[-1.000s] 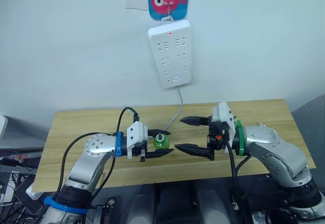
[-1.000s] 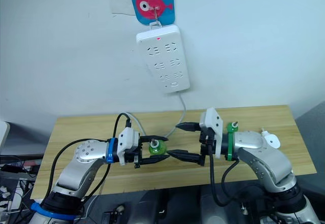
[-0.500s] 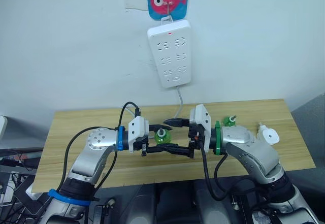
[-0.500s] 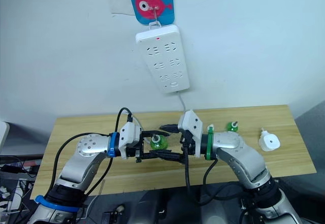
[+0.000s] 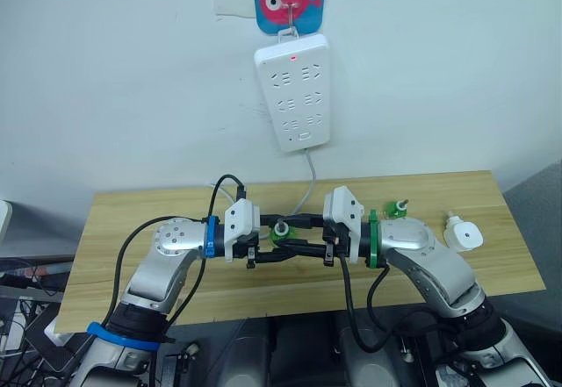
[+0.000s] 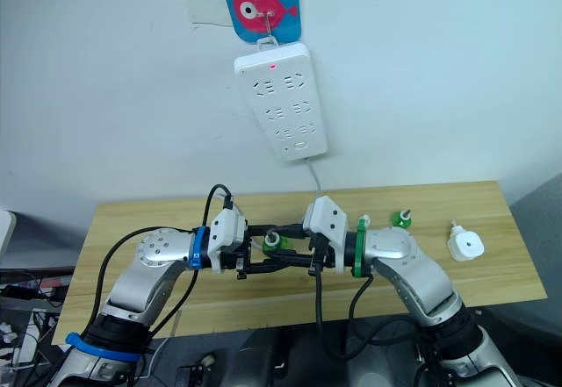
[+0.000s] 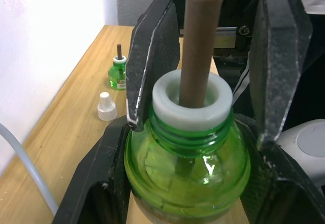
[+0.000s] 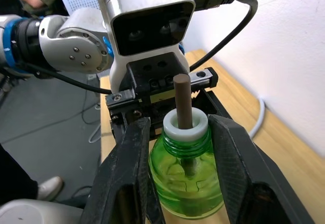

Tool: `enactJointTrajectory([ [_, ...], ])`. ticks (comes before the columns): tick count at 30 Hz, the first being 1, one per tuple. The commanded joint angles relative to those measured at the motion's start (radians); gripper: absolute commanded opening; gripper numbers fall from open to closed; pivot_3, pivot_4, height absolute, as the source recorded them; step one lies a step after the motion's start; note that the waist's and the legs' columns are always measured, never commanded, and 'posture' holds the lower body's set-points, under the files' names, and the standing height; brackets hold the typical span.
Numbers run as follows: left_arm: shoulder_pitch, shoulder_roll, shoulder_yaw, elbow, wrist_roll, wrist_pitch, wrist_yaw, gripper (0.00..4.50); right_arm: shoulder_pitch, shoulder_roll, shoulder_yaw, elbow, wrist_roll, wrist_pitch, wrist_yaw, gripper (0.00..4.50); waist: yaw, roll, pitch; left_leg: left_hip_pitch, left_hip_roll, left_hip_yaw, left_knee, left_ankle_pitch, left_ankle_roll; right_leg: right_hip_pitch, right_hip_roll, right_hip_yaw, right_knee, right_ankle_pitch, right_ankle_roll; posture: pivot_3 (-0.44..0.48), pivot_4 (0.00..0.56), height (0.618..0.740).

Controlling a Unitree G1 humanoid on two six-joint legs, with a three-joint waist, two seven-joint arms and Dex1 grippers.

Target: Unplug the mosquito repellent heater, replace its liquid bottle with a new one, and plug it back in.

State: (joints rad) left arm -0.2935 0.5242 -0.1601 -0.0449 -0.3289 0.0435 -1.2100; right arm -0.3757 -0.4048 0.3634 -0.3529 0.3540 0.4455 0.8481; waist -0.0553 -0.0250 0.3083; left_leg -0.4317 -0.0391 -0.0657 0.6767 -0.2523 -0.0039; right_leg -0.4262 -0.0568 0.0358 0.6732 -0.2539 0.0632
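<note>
The left gripper (image 5: 279, 248) is seen closed on the green liquid bottle (image 7: 187, 159), held above the wooden table (image 5: 132, 216); the right gripper (image 5: 294, 233) brackets the same bottle with jaws part open, its fingers (image 8: 234, 158) flanking the body, contact not being resolvable. The bottle is judged light, smooth and slippery, its brown wick (image 7: 199, 41) fragile, so the ribbed neck is preferred for grasping. Two bottles are counted, the second bottle (image 5: 399, 207) standing farther right, with one loose white cap (image 7: 106, 106). One mosquito repellent heater (image 5: 463, 232) lies unplugged at far right; one power strip (image 5: 294, 91) hangs above.
</note>
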Motion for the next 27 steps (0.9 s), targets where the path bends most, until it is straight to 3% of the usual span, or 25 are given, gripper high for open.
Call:
enactJointTrajectory([
  [1,-0.015,-0.009,0.003,-0.034,-0.022,-0.012,-0.001,2.26,0.003,0.005,0.022,0.004,-0.022,-0.026,0.012,1.45,0.0,0.0,0.0,0.0,0.0,0.0,0.0,0.0,0.0,0.0,0.0,0.0,0.0,0.0,0.0,-0.07,0.308,0.74],
  [3,-0.014,-0.01,0.003,-0.036,-0.022,-0.011,-0.001,2.26,0.005,0.008,0.022,0.008,-0.028,-0.036,0.016,0.89,0.0,0.0,0.0,0.0,0.0,0.0,0.0,0.0,0.0,0.0,0.0,0.0,0.0,0.0,0.0,-0.07,0.308,0.74],
  [4,-0.014,-0.01,0.004,-0.038,-0.023,-0.01,-0.001,2.26,0.006,0.008,0.023,0.01,-0.033,-0.041,0.017,0.85,0.0,0.0,0.0,0.0,0.0,0.0,0.0,0.0,0.0,0.0,0.0,0.0,0.0,0.0,0.0,-0.07,0.308,0.74],
  [10,-0.008,-0.01,0.004,-0.047,-0.022,-0.013,-0.001,2.26,0.014,0.004,0.005,0.009,-0.031,-0.059,0.022,0.86,0.0,0.0,0.0,0.0,0.0,0.0,0.0,0.0,0.0,0.0,0.0,0.0,0.0,0.0,0.0,-0.066,0.288,0.74],
  [15,0.007,-0.015,0.018,-0.062,-0.038,0.01,0.019,2.26,0.03,0.023,-0.084,-0.04,0.066,0.018,-0.019,0.86,0.001,0.0,0.0,0.0,0.0,0.0,0.0,0.0,0.0,0.0,0.0,0.0,0.0,0.0,0.0,-0.063,0.275,0.74],
  [22,0.088,-0.021,0.08,-0.182,-0.118,0.102,0.116,4.45,0.106,0.047,-0.259,-0.175,0.251,0.234,-0.184,0.86,0.001,0.0,-0.002,0.0,0.0,-0.001,0.0,0.001,-0.001,0.0,-0.001,0.001,0.0,0.0,0.0,-0.072,0.256,0.74],
  [27,0.187,-0.073,0.103,-0.309,-0.094,0.062,0.254,4.5,0.133,0.181,-0.494,-0.182,0.566,0.484,-0.506,0.86,0.002,0.0,-0.003,0.0,0.0,-0.001,0.0,0.0,-0.001,0.0,-0.001,0.004,0.0,0.0,0.0,-0.066,0.254,0.74],
])
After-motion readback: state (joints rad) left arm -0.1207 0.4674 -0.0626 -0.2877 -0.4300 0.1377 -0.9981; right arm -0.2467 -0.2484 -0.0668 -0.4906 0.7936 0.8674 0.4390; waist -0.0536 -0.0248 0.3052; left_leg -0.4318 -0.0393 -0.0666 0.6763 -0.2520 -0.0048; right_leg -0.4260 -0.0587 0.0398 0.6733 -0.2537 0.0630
